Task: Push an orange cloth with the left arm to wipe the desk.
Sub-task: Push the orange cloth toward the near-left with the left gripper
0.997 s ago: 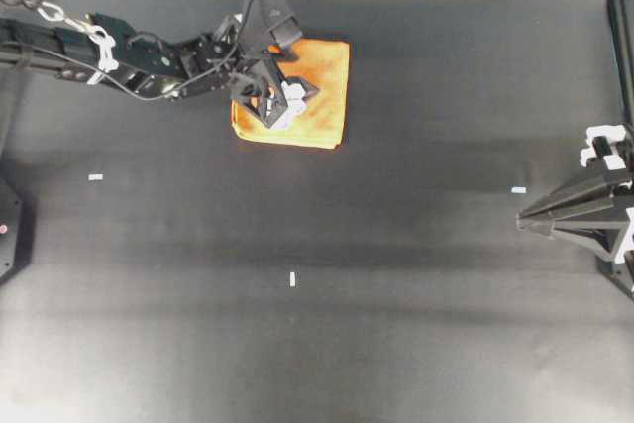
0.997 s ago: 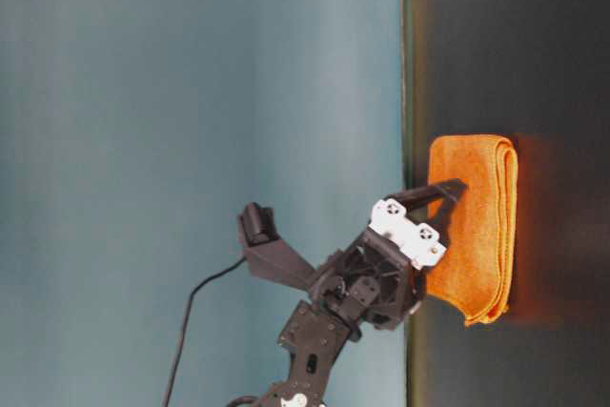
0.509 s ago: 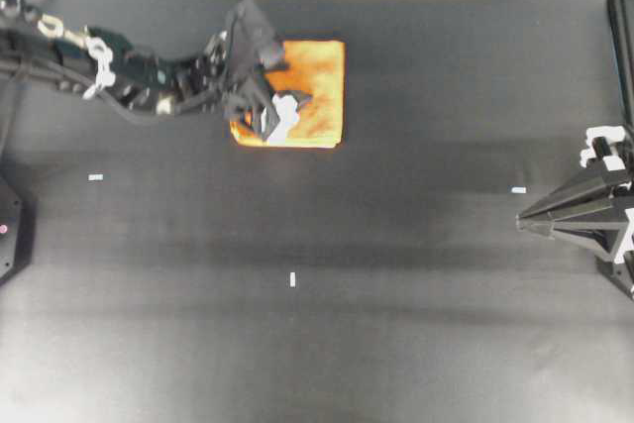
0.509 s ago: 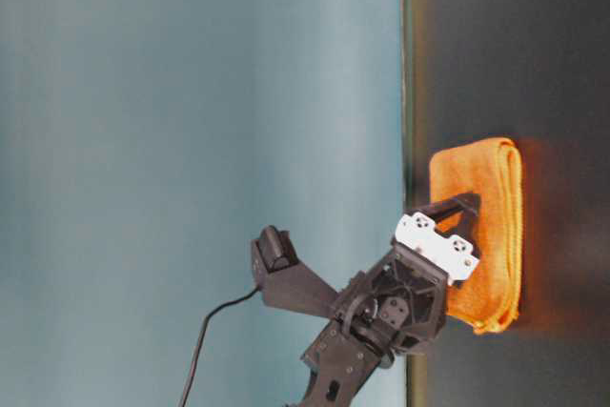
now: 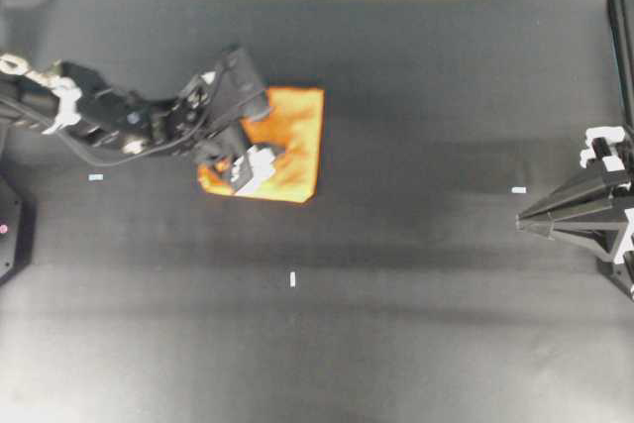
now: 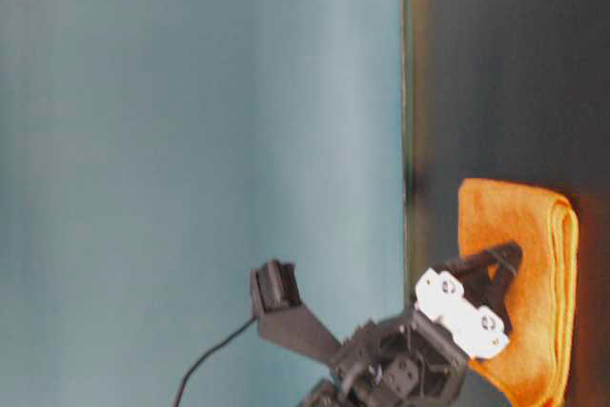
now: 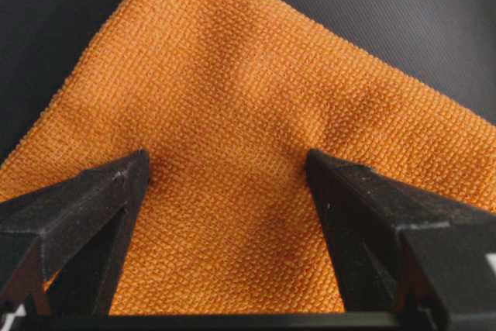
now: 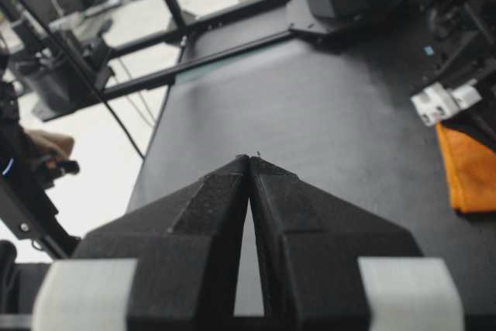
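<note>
The left hand [image 5: 248, 160] sits on the orange cloth [image 5: 287, 141], fingers spread wide. In the left wrist view both black fingertips [image 7: 128, 180] press down into the weave with a broad patch of cloth between them, so it bears on the cloth rather than pinching it. The table-level view agrees: the hand [image 6: 491, 283] leans onto the top of the folded cloth [image 6: 538, 264].

Over the last second the hand and cloth have travelled together. In the overhead view the cloth was up near the teal border, its far edge high on the counter [image 5: 426, 324]; it now lies lower and further to that view's left, and it has turned a little, so its edges sit slightly askew. It has stayed flat and folded, with no bunching visible. The left arm [image 5: 109, 121] has drawn back with it, its links now lower in the view.

I take this to mean a wiping stroke is under way and the downward pressure is enough to drag the cloth along without slipping off. The slight turn suggests the contact is off-centre, toward the cloth's near-left part, so further strokes could rotate it more.

The right hand [image 8: 249, 191] is parked at the counter's far side, well apart, its fingers pressed together.
</note>
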### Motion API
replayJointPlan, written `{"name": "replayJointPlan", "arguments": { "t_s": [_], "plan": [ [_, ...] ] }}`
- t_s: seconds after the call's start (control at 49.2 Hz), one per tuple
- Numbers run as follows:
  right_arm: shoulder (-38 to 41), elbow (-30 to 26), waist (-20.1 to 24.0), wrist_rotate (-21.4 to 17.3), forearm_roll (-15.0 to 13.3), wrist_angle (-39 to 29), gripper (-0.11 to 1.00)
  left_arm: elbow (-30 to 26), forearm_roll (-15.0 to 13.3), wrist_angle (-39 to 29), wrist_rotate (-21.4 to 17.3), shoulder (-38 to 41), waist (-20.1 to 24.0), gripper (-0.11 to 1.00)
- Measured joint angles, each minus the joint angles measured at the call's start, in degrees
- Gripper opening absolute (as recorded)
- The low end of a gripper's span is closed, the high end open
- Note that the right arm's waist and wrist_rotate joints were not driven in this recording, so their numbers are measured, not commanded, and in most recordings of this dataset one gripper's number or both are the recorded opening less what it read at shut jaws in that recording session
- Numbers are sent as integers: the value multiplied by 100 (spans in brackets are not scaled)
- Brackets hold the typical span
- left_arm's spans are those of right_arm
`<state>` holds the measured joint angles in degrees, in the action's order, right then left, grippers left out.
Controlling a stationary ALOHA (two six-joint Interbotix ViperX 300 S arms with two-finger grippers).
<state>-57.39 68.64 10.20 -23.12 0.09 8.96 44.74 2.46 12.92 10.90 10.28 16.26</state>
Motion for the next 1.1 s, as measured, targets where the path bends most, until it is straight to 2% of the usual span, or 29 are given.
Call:
{"name": "replayJointPlan", "arguments": {
  "t_s": [0.244,0.488,1.098],
  "plan": [
    [0,9,0,0,0,9,5,360,-9,-18,44,-202,-343,80],
    [0,9,0,-9,9,9,5,378,0,-185,290,-387,-782,80],
    [0,26,0,0,9,9,5,519,0,-624,299,-580,-1872,80]
  ]
}}
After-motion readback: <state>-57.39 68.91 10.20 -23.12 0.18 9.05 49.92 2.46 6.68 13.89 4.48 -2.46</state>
